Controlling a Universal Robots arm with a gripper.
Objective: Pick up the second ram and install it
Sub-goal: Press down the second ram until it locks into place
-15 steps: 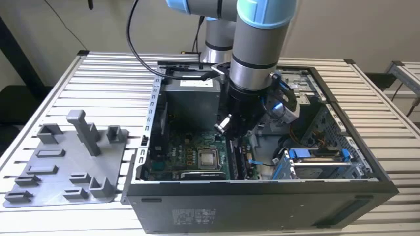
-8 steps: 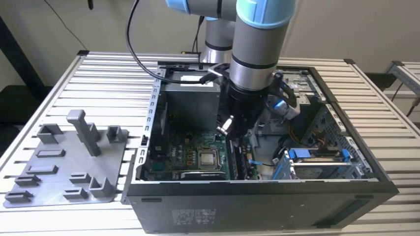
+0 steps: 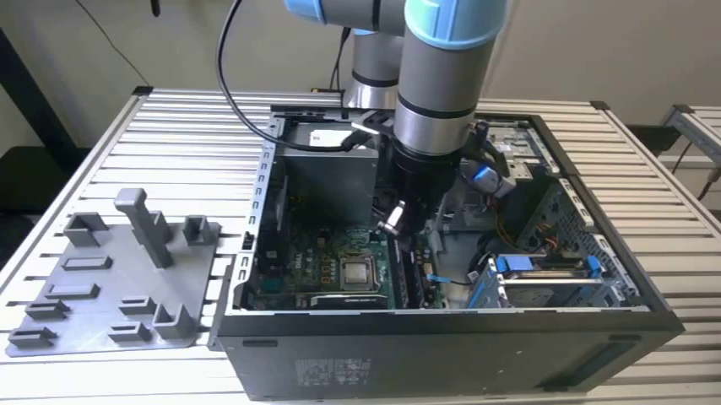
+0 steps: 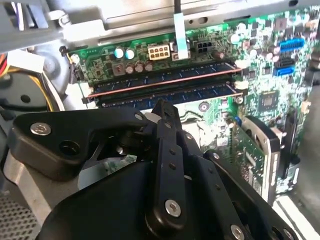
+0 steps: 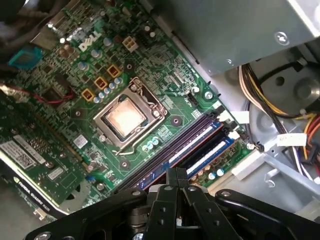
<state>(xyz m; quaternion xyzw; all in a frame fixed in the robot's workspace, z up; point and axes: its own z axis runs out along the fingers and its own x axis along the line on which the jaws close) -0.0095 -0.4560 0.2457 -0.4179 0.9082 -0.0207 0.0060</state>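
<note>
Pincer [image 3: 393, 226] is hanging inside the open computer case [image 3: 631, 295], low over the motherboard [image 3: 327, 270], just to the exterior view's right of the processor socket [image 3: 357, 272]. Its black fingers [image 4: 165, 125] are lying pressed together in both wrist views, with no gap between them and nothing gripped. The second ram [image 5: 187, 147], a long dark strip with a thin reddish upper edge, is sitting on edge in a memory slot on the motherboard, alongside another dark stick [image 4: 165, 92] in the neighbouring slot, and the fingertips are hovering just over it; whether they are touching it I cannot tell. In the first wrist view the processor socket [image 5: 123, 116] is lying beside the slots, and bundled power cables [image 5: 265, 95] are running past the board's corner. On the slatted counter [image 3: 181, 126], to the exterior view's left of the case, a grey holder plate [image 3: 107, 287] is lying with its posts and blocks standing up.
</note>
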